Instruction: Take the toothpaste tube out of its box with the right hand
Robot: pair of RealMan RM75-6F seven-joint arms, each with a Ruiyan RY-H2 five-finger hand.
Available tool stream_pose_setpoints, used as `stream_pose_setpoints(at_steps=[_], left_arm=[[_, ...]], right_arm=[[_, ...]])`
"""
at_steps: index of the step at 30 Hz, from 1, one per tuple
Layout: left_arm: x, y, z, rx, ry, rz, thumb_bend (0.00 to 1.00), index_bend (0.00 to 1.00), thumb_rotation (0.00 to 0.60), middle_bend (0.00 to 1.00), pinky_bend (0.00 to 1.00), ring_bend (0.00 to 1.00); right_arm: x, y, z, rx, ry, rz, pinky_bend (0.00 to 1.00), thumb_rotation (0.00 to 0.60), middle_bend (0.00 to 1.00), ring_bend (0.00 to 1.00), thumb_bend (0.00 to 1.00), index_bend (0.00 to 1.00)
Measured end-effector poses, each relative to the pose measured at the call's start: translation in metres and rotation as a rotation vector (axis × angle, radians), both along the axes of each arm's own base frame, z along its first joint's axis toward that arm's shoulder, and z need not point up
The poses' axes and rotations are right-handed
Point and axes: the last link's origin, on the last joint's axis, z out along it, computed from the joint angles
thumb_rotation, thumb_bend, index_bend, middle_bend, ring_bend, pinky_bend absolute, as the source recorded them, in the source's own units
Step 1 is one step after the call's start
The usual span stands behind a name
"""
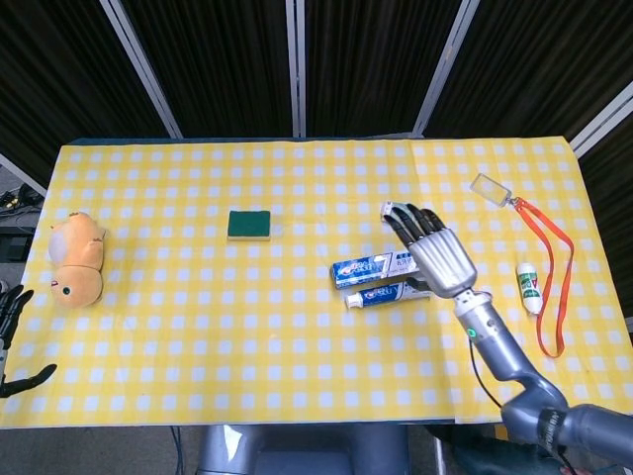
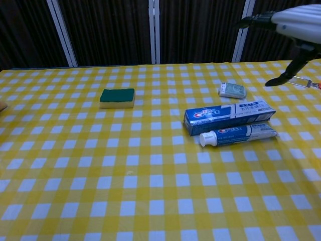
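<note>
Tube (image 1: 388,293) is already out, lying on the surface just beside the box (image 1: 374,267), both long axes running left-right. Right hand (image 1: 438,255) hovers above their right ends, fingers apart, holding nothing.

Right hand (image 1: 441,255): smooth silver metal-look shell, dark fingers. Toothpaste box (image 2: 229,118): glossy printed cardboard. Toothpaste tube (image 2: 238,135): shiny plastic, white cap. Sponge (image 2: 117,97): matt, rough green top. Tablecloth (image 2: 100,165): smooth checked yellow sheet. Plush toy (image 1: 76,259) at 9 o'clock: fuzzy cloth.
</note>
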Motion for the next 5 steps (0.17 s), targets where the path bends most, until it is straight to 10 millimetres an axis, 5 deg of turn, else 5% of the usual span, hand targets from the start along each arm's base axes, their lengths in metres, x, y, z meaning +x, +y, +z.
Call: stream_pose_setpoints(at_steps=[5], left_arm=[[0.002, -0.003, 0.001, 0.004, -0.001, -0.011, 0.00, 0.00, 0.600, 0.00, 0.00, 0.00]], right_arm=[[-0.033, 0.034, 0.036, -0.048, -0.074, -0.007, 0.06, 0.600, 0.08, 0.02, 0.00, 0.09]])
